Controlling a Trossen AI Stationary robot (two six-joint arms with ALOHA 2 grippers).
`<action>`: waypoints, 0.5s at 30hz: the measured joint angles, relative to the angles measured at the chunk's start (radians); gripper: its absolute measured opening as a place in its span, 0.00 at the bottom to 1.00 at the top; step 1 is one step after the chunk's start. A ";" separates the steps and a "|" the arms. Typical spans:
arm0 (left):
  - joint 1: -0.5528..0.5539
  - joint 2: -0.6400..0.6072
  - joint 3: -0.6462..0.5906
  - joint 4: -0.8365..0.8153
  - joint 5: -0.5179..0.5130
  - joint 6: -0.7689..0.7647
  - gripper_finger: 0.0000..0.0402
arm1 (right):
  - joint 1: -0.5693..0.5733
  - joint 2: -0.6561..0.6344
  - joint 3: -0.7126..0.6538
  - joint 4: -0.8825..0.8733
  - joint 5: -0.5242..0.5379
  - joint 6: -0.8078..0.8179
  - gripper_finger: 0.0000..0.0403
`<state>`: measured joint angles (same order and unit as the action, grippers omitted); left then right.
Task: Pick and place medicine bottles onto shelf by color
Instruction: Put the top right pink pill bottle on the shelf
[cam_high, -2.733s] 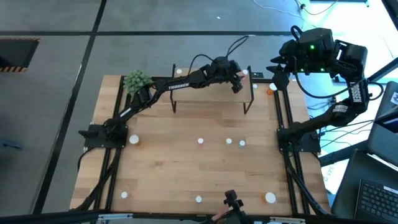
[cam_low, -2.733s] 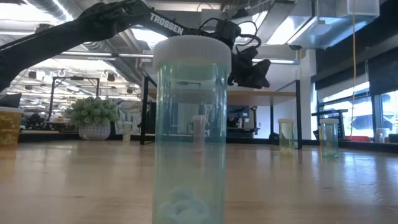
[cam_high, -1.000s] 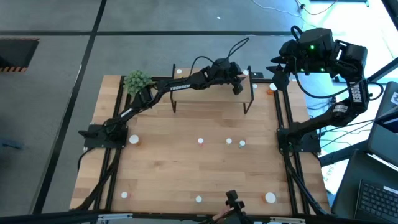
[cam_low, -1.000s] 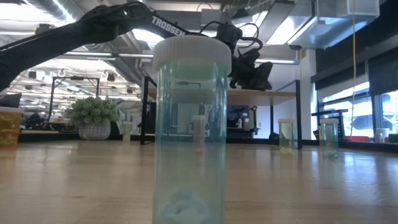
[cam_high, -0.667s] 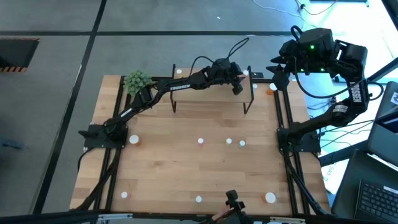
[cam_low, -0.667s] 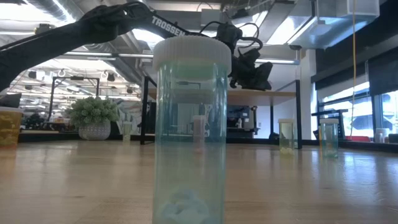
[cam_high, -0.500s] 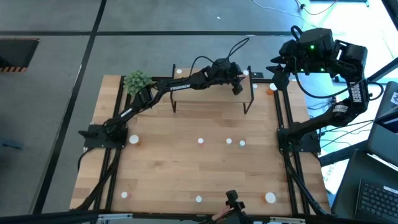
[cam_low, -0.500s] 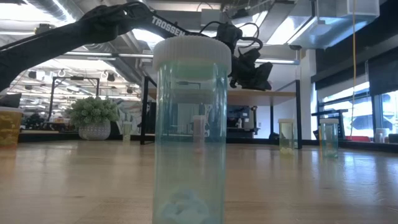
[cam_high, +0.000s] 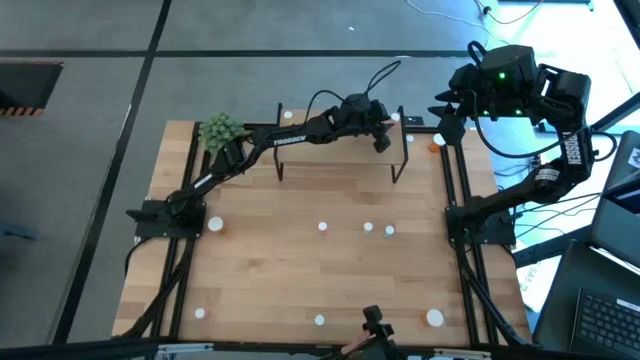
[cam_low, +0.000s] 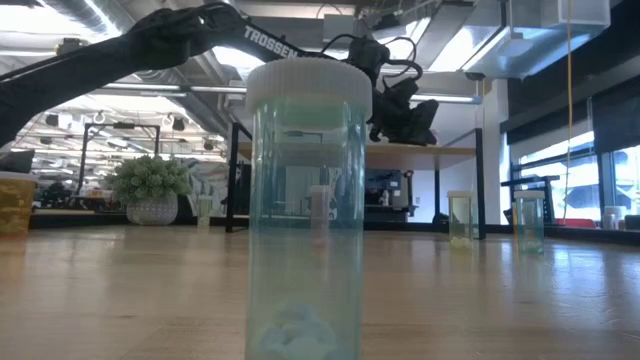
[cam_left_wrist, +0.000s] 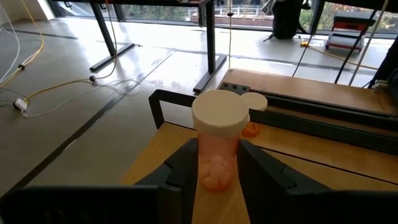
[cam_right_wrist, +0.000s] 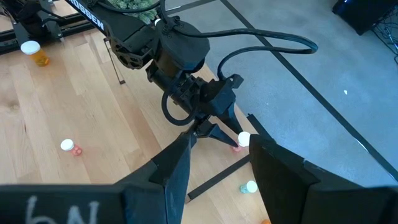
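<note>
My left gripper (cam_high: 384, 133) reaches over the right end of the shelf (cam_low: 440, 150), a light-wood board on black legs at the table's far side. It is shut on a pink medicine bottle (cam_left_wrist: 217, 158) with a white cap, which holds pale pills. The shelf's wood (cam_left_wrist: 163, 149) shows just below and beside the bottle. My right gripper (cam_high: 446, 110) hangs high over the table's far right corner, open, with nothing between its fingers (cam_right_wrist: 177, 163). Several more small bottles stand scattered on the table, among them three in a row (cam_high: 368, 228) at mid-table. My left gripper pinches the pink bottle's body just under the cap (cam_left_wrist: 202, 149) between its two fingers, one on each side. The fingers come nearly level, tipped slightly down, from the table's left side. The bottle stands upright; its base shows between the fingers, but whether it rests on the shelf cannot be told.
A green plant ball (cam_high: 221, 130) sits at the far left corner. An orange bottle (cam_high: 437, 143) and a white-capped one (cam_high: 410, 121) stand right of the shelf. A tall bluish bottle (cam_low: 305, 210) stands close to the low camera. More bottles line the near edge (cam_high: 434, 317).
</note>
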<state>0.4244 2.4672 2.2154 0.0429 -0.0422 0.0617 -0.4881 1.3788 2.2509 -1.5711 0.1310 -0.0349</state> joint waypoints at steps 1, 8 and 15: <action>0.000 0.000 0.000 0.000 0.000 0.000 0.24 | 0.000 0.000 0.000 0.000 0.000 0.000 0.42; 0.000 0.000 0.000 0.000 0.000 -0.001 0.24 | 0.000 0.000 0.000 0.000 0.000 0.000 0.42; 0.000 0.000 0.000 0.000 0.000 -0.008 0.24 | 0.000 0.000 0.000 0.000 0.000 0.000 0.42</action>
<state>0.4244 2.4668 2.2154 0.0429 -0.0422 0.0540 -0.4881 1.3792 2.2509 -1.5708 0.1310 -0.0349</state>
